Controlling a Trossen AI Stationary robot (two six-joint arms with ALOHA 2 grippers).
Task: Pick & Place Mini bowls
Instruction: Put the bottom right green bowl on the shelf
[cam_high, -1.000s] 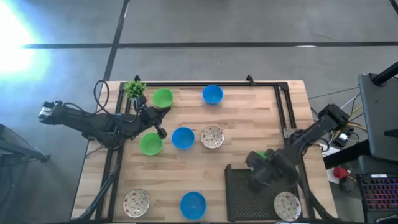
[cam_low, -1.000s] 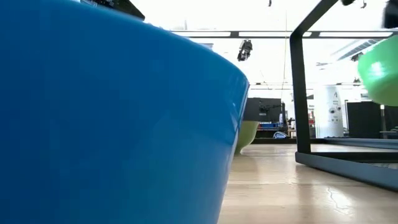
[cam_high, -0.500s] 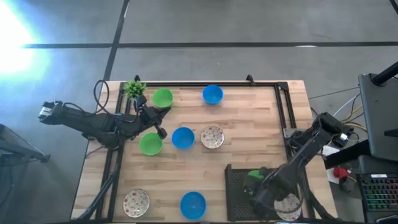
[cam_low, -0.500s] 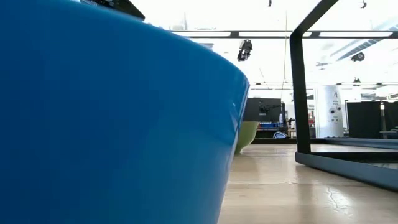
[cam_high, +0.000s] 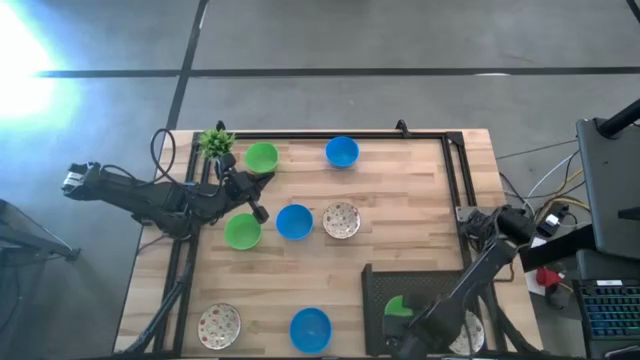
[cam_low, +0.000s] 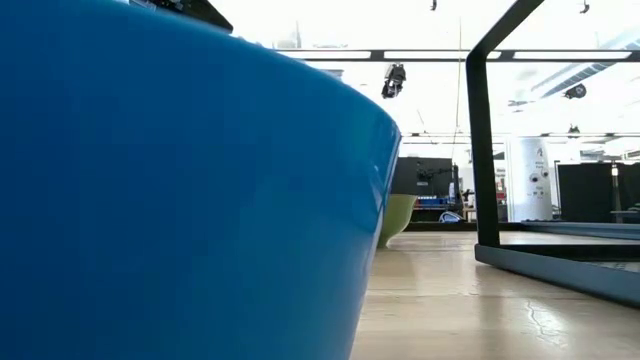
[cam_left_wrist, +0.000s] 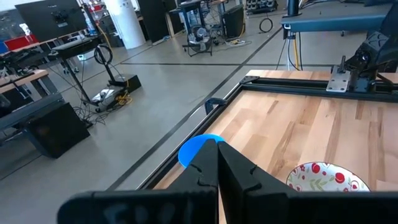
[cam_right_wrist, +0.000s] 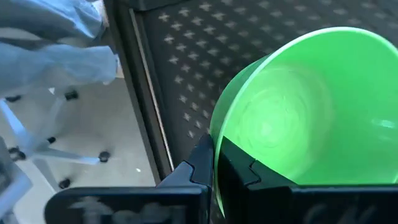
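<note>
A: State the position of the right gripper (cam_right_wrist: 214, 167).
B: It is over the dark perforated tray (cam_high: 380, 290) at the near right corner of the desk (cam_high: 400, 205). Its fingers are pinching the rim of a green mini bowl (cam_high: 397, 306).

A: And the left gripper (cam_left_wrist: 217, 163)?
B: It waits at the desk's left side, between two green bowls (cam_high: 261, 156) (cam_high: 241, 231), fingers pressed together and empty.

A: List the remaining bowls.
B: Blue bowls: one at the far edge (cam_high: 342, 151), one mid-desk (cam_high: 294, 222), one at the near edge (cam_high: 310, 328). Speckled bowls: one just beside the mid-desk blue bowl (cam_high: 341, 220), one near left (cam_high: 218, 325), one in the tray, partly hidden by the right arm (cam_high: 470, 335).
</note>
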